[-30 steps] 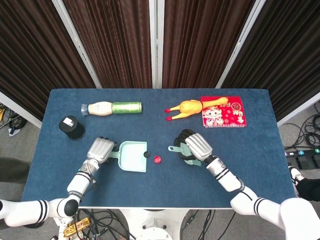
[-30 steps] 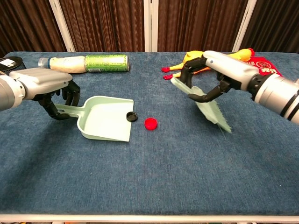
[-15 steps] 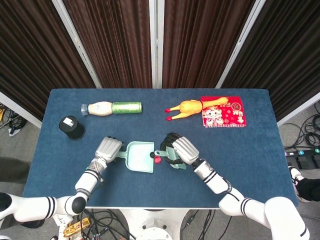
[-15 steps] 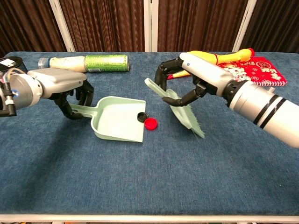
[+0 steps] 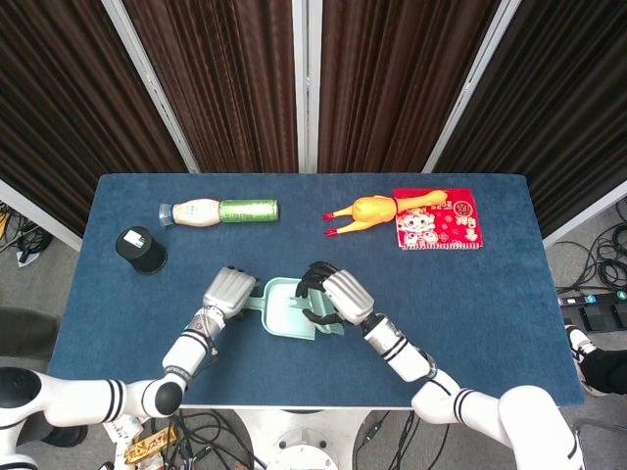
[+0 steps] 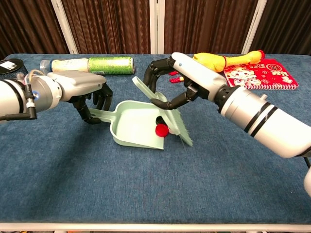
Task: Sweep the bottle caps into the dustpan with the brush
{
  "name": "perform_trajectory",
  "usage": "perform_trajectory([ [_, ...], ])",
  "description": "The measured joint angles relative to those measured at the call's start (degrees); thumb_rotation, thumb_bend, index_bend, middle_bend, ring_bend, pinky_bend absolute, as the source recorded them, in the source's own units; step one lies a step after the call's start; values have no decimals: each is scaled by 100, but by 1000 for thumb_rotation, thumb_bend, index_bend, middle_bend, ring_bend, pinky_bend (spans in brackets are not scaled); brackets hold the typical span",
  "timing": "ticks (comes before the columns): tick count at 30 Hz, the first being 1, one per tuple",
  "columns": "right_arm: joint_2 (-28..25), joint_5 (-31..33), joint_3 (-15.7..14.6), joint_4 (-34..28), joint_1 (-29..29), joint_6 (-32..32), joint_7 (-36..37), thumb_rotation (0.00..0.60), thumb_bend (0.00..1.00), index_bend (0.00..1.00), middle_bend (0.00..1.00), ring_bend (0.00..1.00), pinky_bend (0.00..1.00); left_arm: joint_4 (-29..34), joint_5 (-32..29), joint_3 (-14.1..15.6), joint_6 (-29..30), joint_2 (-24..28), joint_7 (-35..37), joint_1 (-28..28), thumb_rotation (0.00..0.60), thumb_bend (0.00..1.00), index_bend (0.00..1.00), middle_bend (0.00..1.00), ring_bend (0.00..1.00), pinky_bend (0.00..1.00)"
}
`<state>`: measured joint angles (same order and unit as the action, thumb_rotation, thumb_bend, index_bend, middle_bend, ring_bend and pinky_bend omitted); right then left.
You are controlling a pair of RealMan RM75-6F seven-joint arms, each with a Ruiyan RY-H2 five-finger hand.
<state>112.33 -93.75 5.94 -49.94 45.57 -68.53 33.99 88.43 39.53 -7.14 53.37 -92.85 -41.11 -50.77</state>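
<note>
A mint green dustpan (image 6: 132, 125) (image 5: 283, 305) lies flat on the blue table. My left hand (image 6: 90, 98) (image 5: 226, 291) grips its handle. My right hand (image 6: 170, 80) (image 5: 333, 293) holds a mint green brush (image 6: 167, 113), whose bristles stand at the dustpan's open right edge. A red bottle cap (image 6: 161, 129) sits just inside that edge, touching the bristles. A black cap (image 6: 158, 119) shows right behind it, partly hidden by the brush. In the head view the right hand covers both caps.
A lying bottle with a green label (image 5: 219, 211) (image 6: 88, 65) is at the back left and a black round container (image 5: 138, 248) at the far left. A yellow rubber chicken (image 5: 372, 211) and a red printed packet (image 5: 436, 219) lie at the back right.
My right hand has swept the brush leftward up to the red cap, which is now in the dustpan's mouth beside the black one. My left hand has slid the dustpan rightward toward the brush.
</note>
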Motion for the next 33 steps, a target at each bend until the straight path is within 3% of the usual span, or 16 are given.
perform_trajectory([
  [26, 755, 106, 232, 433, 120, -602, 269, 600, 664, 773, 653, 292, 188, -1, -248, 55, 132, -176, 23, -295, 600, 365, 537, 513, 368, 323],
  [28, 699, 89, 225, 364, 77, -716, 276, 600, 663, 773, 653, 292, 188, 35, -219, 66, 182, -149, 34, -284, 600, 364, 506, 501, 368, 323],
  [33, 264, 34, 170, -8, -77, -923, 158, 600, 665, 775, 653, 292, 188, 217, -217, 96, 218, 4, 23, -280, 600, 308, 309, 417, 352, 324],
])
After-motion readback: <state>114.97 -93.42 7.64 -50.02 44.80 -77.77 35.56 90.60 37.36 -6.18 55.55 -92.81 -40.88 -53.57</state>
